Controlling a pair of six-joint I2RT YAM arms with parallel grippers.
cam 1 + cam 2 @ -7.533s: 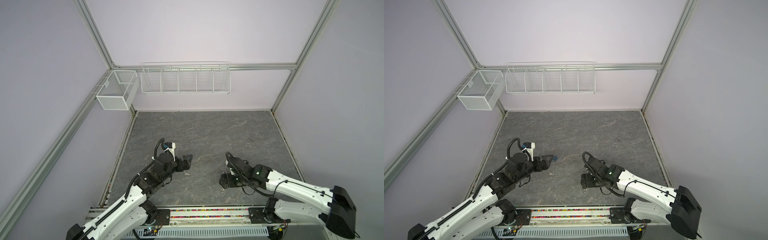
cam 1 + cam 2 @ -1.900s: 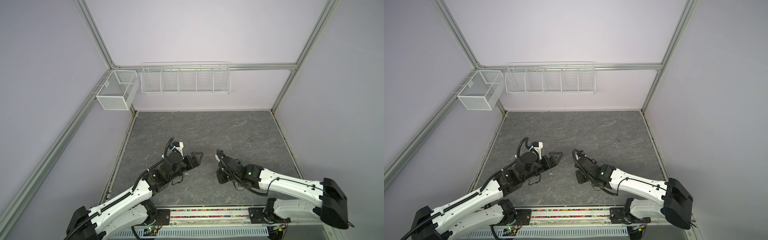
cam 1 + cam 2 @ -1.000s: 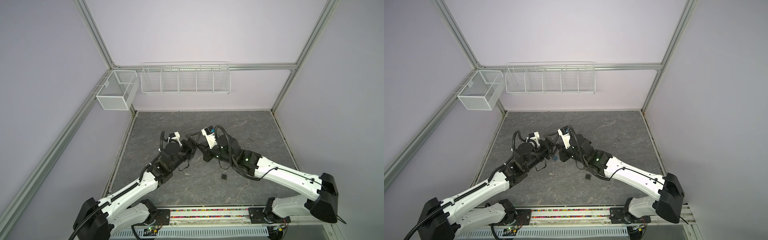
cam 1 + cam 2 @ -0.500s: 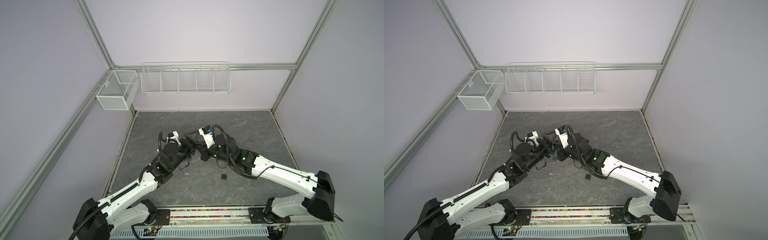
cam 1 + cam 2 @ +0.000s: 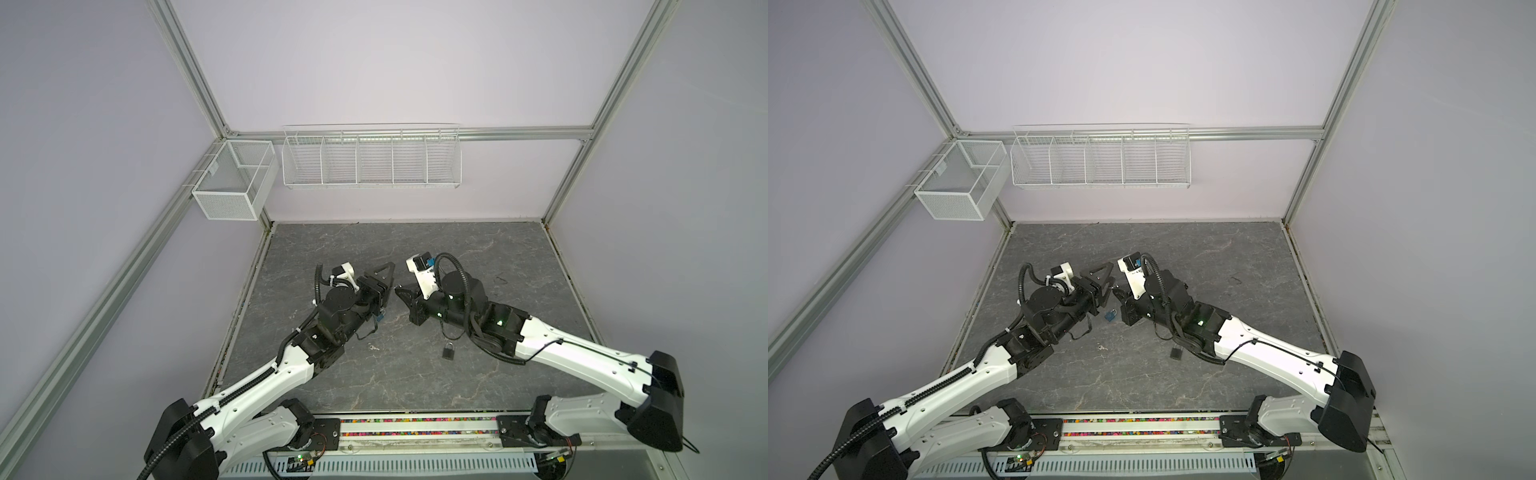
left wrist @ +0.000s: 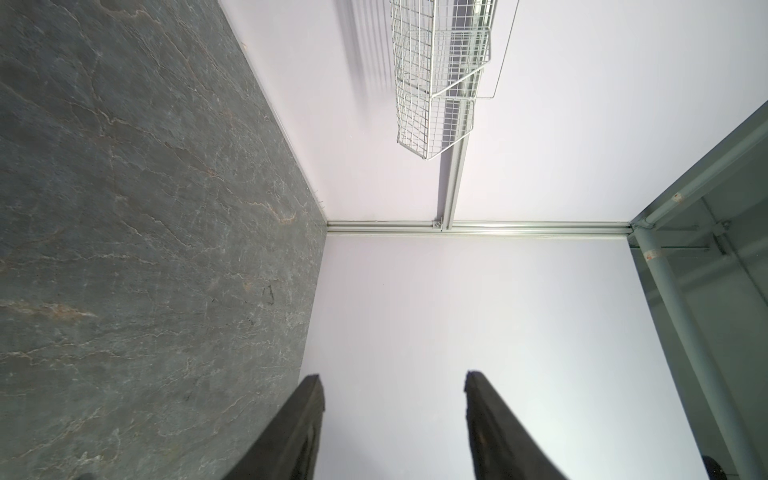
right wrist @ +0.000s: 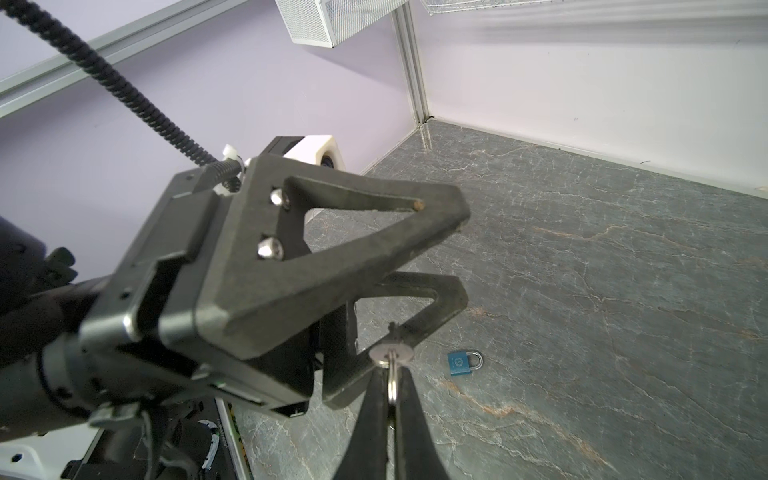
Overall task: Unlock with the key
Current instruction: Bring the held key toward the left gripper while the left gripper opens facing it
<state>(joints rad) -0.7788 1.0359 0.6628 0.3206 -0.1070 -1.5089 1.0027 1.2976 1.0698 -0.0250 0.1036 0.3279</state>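
My right gripper (image 7: 390, 370) is shut on a silver key ring (image 7: 392, 384). The key (image 7: 390, 353) sticks out past its tips, close to the lower finger (image 7: 399, 316) of my left gripper. In both top views my left gripper (image 5: 388, 276) (image 5: 1108, 276) and my right gripper (image 5: 398, 287) (image 5: 1115, 291) meet tip to tip above the table. The left gripper (image 6: 392, 378) is open, with nothing between its fingers. A blue padlock (image 7: 464, 363) (image 5: 1110, 316) lies on the table below them. A dark padlock (image 5: 448, 351) (image 5: 1176, 352) lies by the right forearm.
A white wire basket rack (image 5: 371, 157) hangs on the back wall and a mesh box (image 5: 232, 180) on the left rail. Small bits (image 5: 370, 345) lie on the grey stone table (image 5: 415, 386). Purple walls close in three sides.
Two seconds ago the grippers were lower and apart near the front. Over the last second they have stayed tip to tip, shifting only slightly. The dark padlock has not moved.
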